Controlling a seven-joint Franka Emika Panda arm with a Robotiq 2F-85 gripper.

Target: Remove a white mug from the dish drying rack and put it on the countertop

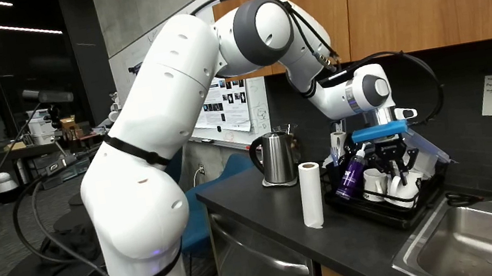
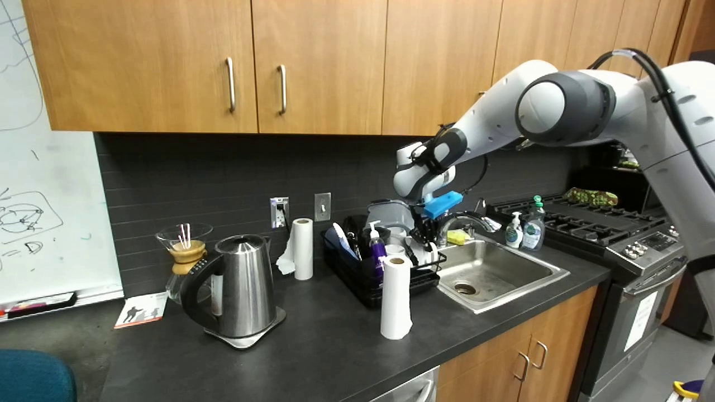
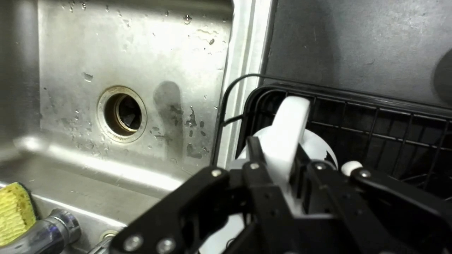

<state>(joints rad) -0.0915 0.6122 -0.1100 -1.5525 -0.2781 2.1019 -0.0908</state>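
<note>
White mug [image 3: 287, 135] is in the dish drying rack [image 1: 370, 213], at the end beside the sink [image 3: 245, 46]. It's tilted, loop handle turned up toward the wrist view. Gripper [image 3: 278, 151] points down into the rack and is drawn in on that handle: one finger each side, handle filling the narrow gap, so it reads as clamped on it. That's from the wrist view; around the fingertips both exterior views are too small and dark to confirm pad contact.

Rack sits on the tabletop [image 2: 324, 346]. Also in it: another mug [image 1: 375, 184] with dark marks low on its side, upright, just beside the white one; a purple pump bottle [image 1: 352, 177], leaning; a clear plastic container [image 2: 389, 214] at the wall side.

Paper-towel roll [image 2: 396, 298] stands on the tabletop near the rack in both exterior views. Spare roll [image 2: 303, 248] stands by the wall, on the rack's side away from the sink. Steel kettle [image 2: 248, 290] is on its base, well apart from the rack.

Sink side: yellow sponge [image 2: 458, 237] behind the basin near the faucet [image 2: 490, 224]; pump soap bottle [image 2: 514, 231] and clear dish-soap bottle [image 2: 534, 228] side by side, between sink and stove [image 2: 592, 223].
</note>
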